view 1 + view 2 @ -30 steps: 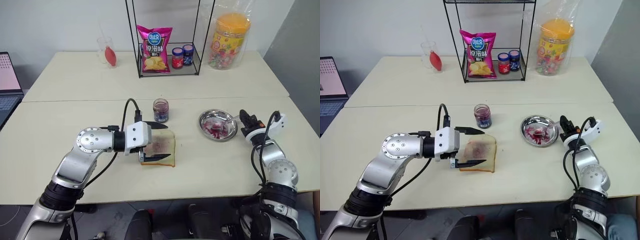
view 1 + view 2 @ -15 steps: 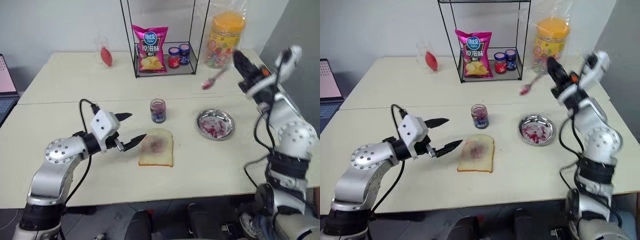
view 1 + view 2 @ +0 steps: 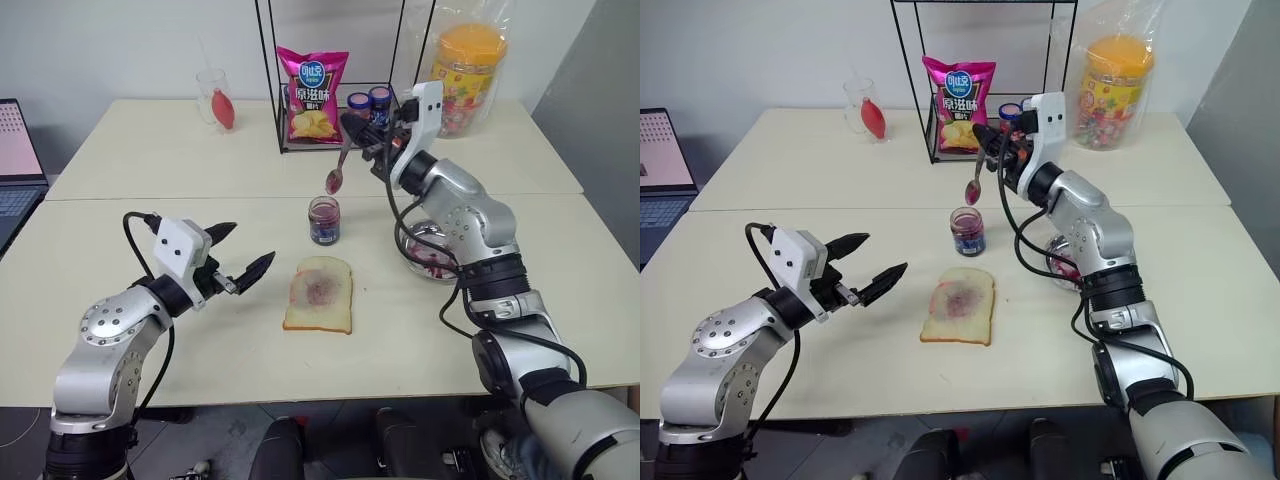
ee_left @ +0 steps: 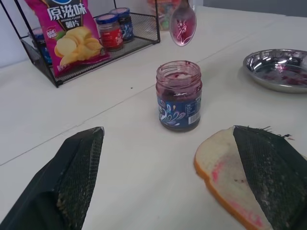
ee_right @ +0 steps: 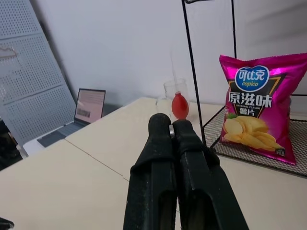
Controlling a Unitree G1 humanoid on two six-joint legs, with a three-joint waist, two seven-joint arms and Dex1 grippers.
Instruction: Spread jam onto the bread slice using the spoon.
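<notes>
Hanging above the open jam jar [image 3: 322, 220], the spoon [image 3: 338, 170] is pinched by its handle in your right gripper [image 3: 352, 129], its stained bowl pointing down. The bread slice [image 3: 319, 294], smeared reddish-purple with jam [image 3: 320, 292] at its centre, lies flat on the table [image 3: 400, 330] at the jar's 6 o'clock. Your left gripper [image 3: 240, 262] sits at the bread's 9 o'clock, fingers spread wide and holding nothing.
</notes>
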